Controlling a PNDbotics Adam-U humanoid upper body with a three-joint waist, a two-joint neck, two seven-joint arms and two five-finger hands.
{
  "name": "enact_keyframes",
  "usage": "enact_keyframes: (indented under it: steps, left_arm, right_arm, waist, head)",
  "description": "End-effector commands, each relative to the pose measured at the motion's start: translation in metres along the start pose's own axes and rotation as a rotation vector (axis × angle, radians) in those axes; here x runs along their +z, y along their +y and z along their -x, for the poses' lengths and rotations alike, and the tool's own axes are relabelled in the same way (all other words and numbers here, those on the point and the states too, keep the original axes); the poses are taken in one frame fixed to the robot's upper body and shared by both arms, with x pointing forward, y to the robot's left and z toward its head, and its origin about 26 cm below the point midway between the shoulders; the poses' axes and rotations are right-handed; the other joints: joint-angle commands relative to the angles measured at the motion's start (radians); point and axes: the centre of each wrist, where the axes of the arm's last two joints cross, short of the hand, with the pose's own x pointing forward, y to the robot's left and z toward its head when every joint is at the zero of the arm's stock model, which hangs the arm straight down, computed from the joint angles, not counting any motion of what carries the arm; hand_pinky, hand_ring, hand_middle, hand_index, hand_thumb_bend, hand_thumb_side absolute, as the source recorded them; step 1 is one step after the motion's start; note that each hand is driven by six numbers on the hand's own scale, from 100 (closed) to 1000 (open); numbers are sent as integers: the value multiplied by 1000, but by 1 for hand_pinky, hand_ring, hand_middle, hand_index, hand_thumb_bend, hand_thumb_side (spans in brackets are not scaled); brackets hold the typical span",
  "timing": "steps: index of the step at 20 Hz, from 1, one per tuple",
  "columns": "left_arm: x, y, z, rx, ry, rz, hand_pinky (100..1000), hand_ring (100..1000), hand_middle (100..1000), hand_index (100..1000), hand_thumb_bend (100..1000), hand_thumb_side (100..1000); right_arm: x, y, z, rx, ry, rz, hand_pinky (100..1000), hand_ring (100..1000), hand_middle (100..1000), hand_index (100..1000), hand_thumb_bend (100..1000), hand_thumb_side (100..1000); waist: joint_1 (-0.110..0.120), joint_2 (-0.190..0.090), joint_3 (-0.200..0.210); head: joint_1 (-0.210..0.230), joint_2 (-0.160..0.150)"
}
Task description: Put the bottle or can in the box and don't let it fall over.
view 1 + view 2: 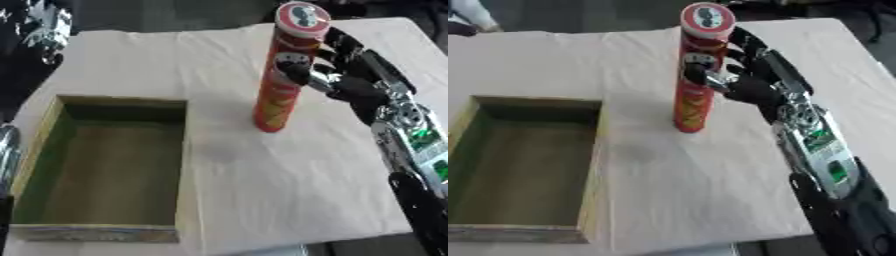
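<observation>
A tall red can [280, 95] with a white lid stands upright in the middle of the cloth-covered table [289, 185], leaning slightly. My right hand [354, 87] comes in from the right and is open at the can's upper half, with the thumb across the front and the fingers to its right. The can's base rests on the cloth. An open rectangular box [186, 160] with a greenish-brown inside lies to the can's left, near the table's front left. Nothing is in it. My left hand shows at the top left.
A silver part of my left arm [5, 150] shows at the left edge beside the box. The table's front edge [297, 243] runs close below the box, and its right edge lies beyond my right forearm [820, 150].
</observation>
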Motion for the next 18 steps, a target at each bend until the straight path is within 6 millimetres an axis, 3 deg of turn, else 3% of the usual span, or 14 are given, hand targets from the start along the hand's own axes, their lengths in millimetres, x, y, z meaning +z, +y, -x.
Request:
enact_keyframes:
  steps: [1, 18]
  left_arm:
    - [-2, 5, -3, 1, -13, -17, 681, 953, 897, 783, 100, 589]
    - [-5, 11, 7, 12, -16, -55, 682, 953, 884, 764, 100, 603]
  right_arm:
    - [0, -2, -11, 9, -34, -3, 980, 1000, 1000, 1000, 770, 286]
    - [-7, -3, -18, 24, -67, 21, 974, 1000, 1000, 1000, 738, 338]
  waist:
    - [-1, -10, 2]
    - [-6, 11, 6]
  head:
    - [-3, -11]
    - [-11, -33]
